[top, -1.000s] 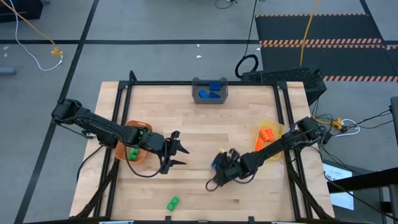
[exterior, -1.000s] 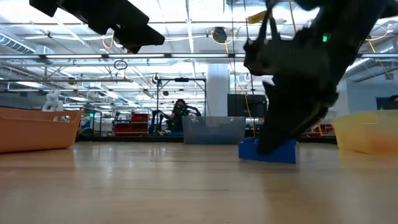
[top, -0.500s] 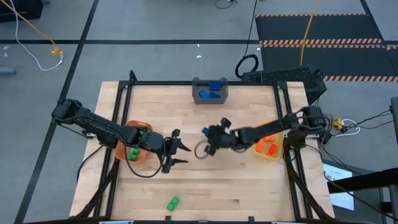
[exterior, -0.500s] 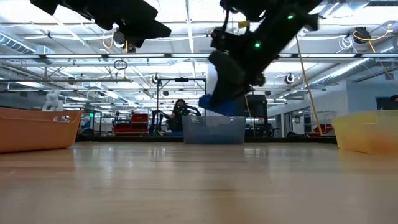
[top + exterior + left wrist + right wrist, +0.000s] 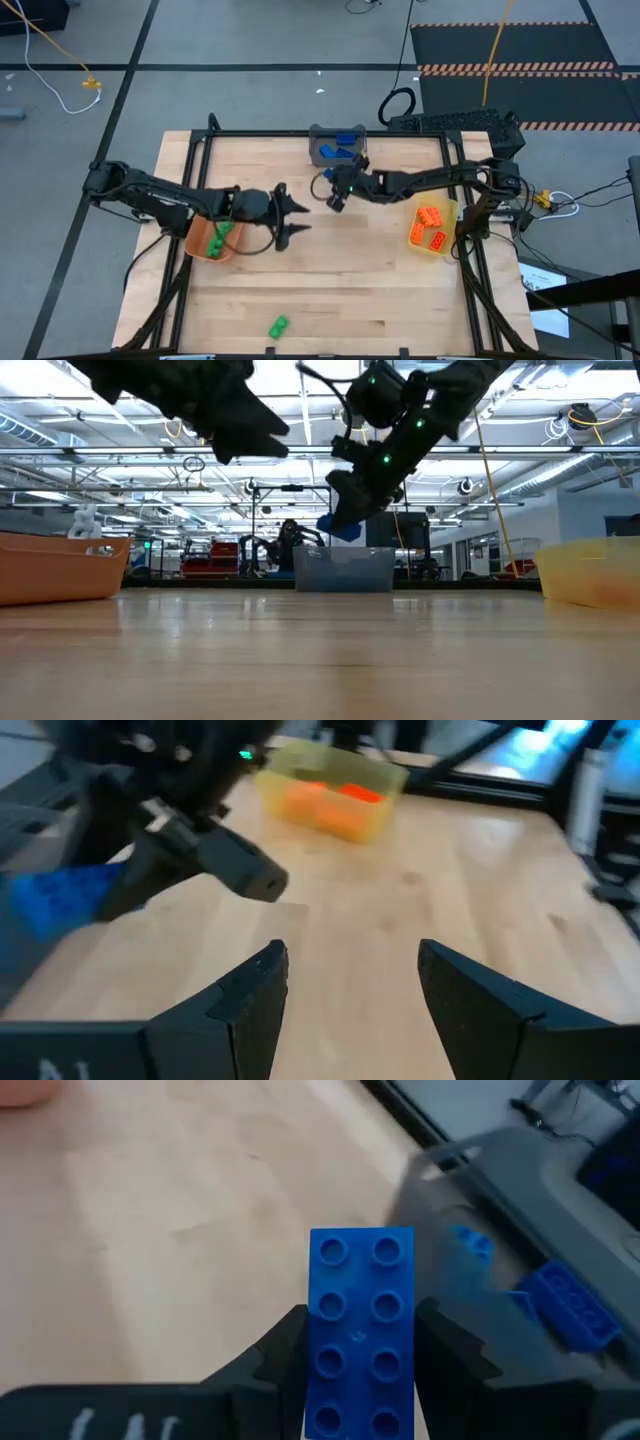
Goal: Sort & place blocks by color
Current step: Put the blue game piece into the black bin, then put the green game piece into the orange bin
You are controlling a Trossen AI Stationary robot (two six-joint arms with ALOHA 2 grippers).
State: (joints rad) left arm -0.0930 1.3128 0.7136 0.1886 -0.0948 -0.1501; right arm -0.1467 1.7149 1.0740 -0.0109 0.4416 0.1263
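My right gripper (image 5: pixel 335 192) hangs over the table's far middle, just short of the grey bin (image 5: pixel 338 150), and is shut on a blue studded block (image 5: pixel 360 1295). The bin holds more blue blocks (image 5: pixel 565 1315). My left gripper (image 5: pixel 292 220) stands open in the air left of centre, with nothing between its fingers (image 5: pixel 250 1005). A green block (image 5: pixel 278 326) lies on the table near the front edge. The orange bin (image 5: pixel 205 242) holds green blocks, and the yellow bin (image 5: pixel 432 228) holds orange ones. My right gripper pinches the blue block's two long sides (image 5: pixel 318 1355) between its two fingers, at the end nearest the wrist. The block lies along the fingers and sticks out past their tips, studs up. It hangs clear of the table (image 5: pixel 340 528), tilted down toward the left.
The grey bin (image 5: pixel 345 568) stands at the far edge, the orange bin (image 5: pixel 60 565) at the left under my left arm, and the yellow bin (image 5: pixel 590 570) at the right. A black frame (image 5: pixel 450 170) rims the tabletop.
My right gripper has lifted the blue block off the table at the near right of centre, swung it toward the far edge and risen to just before the grey bin, rolling as it went. My left gripper has shifted a little toward the far edge, still open.
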